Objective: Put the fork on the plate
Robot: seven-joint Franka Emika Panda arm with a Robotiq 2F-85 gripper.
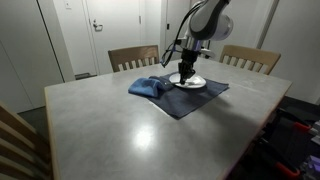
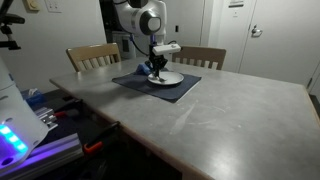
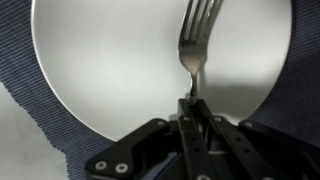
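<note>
The gripper is clamping the fork by its handle. In the wrist view the fork is sitting over the plate, toward its 3 o'clock side, tines pointing to 12 o'clock. The plate is resting on a mat.

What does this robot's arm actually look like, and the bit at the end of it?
The arm is built from thick, rounded white segments with darker bands at the joints. At its end is a black gripper, angular and mechanical-looking, with two slim black fingers and small round screw heads on its linkages. No markings are legible at this picture size.
</note>
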